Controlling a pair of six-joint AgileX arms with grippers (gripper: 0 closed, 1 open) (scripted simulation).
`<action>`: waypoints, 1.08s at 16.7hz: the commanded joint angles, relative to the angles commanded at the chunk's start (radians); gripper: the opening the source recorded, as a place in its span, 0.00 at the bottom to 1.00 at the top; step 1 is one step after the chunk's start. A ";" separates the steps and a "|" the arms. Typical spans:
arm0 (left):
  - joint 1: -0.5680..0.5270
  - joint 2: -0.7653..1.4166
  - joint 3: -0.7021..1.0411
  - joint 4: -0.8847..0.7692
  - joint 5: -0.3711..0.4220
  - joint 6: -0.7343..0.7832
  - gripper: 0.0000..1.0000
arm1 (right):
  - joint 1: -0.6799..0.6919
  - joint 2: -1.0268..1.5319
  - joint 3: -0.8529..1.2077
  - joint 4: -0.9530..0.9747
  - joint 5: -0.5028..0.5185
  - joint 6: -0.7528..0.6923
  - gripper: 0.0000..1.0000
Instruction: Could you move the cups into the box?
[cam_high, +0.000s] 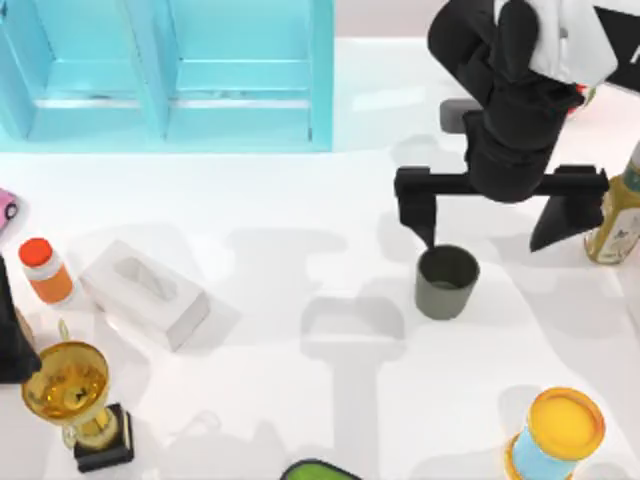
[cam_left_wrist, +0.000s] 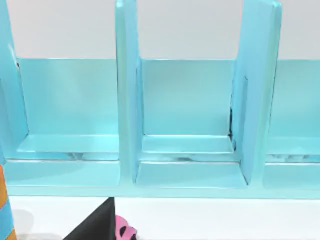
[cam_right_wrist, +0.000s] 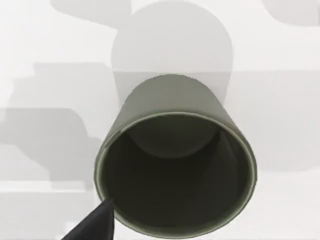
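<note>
One dark grey-olive cup (cam_high: 446, 282) stands upright on the white table, right of centre. My right gripper (cam_high: 488, 238) hangs over it with its jaws spread wide and holding nothing. One fingertip (cam_high: 428, 235) is just above the cup's far rim. The right wrist view looks down into the cup (cam_right_wrist: 175, 175), with a dark fingertip (cam_right_wrist: 97, 224) at its rim. The light blue box (cam_high: 165, 75) with upright dividers sits at the back left. In the left wrist view the box (cam_left_wrist: 185, 150) stands open-faced. My left arm (cam_high: 10, 340) is parked at the table's left edge.
A white tissue box (cam_high: 145, 293), an orange-capped bottle (cam_high: 45, 270) and a gold trophy (cam_high: 72, 395) stand at the left. At the front right is a yellow-lidded can (cam_high: 555, 435). A tall bottle (cam_high: 620, 215) stands close to the right finger.
</note>
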 joint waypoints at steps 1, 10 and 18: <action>0.000 0.000 0.000 0.000 0.000 0.000 1.00 | 0.001 0.010 -0.037 0.051 0.000 0.001 1.00; 0.000 0.000 0.000 0.000 0.000 0.000 1.00 | 0.004 0.044 -0.161 0.204 0.000 0.005 1.00; 0.000 0.000 0.000 0.000 0.000 0.000 1.00 | 0.004 0.044 -0.161 0.204 0.000 0.005 0.40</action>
